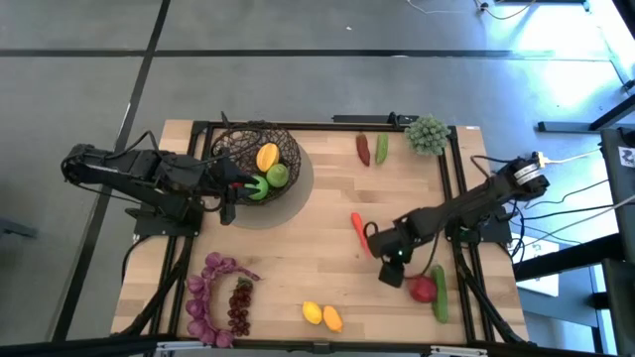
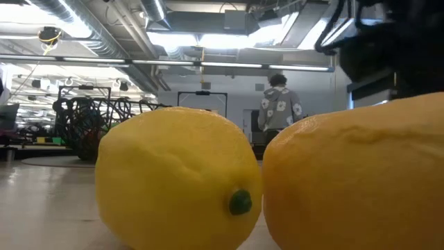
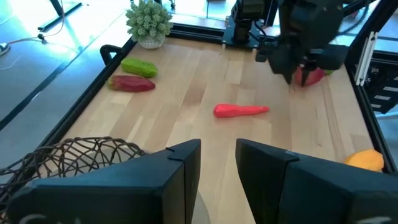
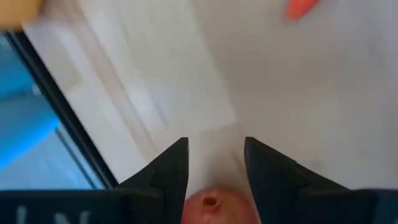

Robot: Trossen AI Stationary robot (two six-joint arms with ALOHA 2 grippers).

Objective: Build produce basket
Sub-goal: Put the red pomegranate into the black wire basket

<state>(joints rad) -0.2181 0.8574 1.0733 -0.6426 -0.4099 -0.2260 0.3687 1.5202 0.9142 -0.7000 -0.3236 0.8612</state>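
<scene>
While the left gripper (image 1: 227, 201) waits with fingers apart beside the basket (image 1: 260, 159), the right gripper (image 4: 214, 169) hangs spread beside the pomegranate (image 4: 212, 208).
The pomegranate lies at the table's right edge, beside the cucumber (image 1: 439, 294).

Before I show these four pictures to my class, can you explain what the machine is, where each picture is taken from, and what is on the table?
Two dark robot arms work at a wooden table. One camera looks straight down; one sits at table height, right behind two lemons; one rides on each wrist.

The basket near the left gripper already holds a few fruits. Loose on the table: a carrot, red pepper, green pepper, grapes, cucumber, a pomegranate and a pale-green bushy clump.

The right gripper hangs beside the pomegranate with open fingers, not yet gripping. The left holds nothing. A person stands far behind.
</scene>
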